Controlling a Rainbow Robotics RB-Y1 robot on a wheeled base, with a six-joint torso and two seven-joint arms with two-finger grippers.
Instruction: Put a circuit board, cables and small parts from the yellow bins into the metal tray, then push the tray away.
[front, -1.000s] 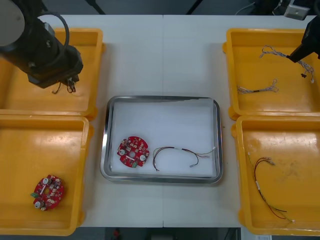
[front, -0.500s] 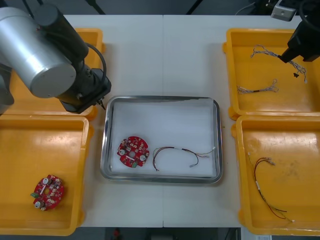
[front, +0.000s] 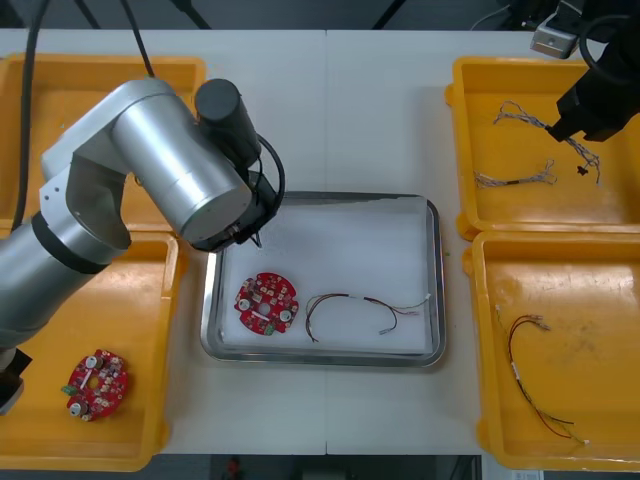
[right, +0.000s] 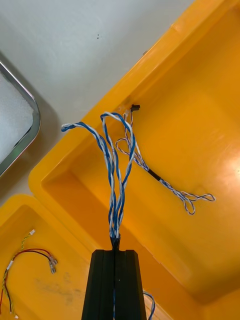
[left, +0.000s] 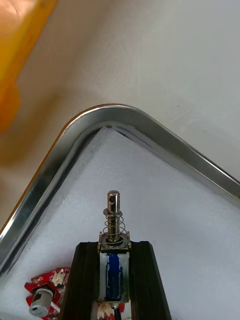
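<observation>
Tray (left: 125, 114) corner just beyond left gripper (left: 115, 246) clamping small metal part (left: 114, 212).

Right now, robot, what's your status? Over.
Left jaws shut on small metal part over metal tray corner. Right jaws shut on blue and white cable over far right bin. Nothing blocking.

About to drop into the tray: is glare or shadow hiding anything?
Left wrist view: the metal tray glints along its rim corner, yet the small metal part in the left gripper stands plain against the white inside. Right wrist view: the yellow bin has one bright spot on its floor, away from the blue and white cable in the right gripper. Front view: even light, nothing hidden by glare.
</observation>
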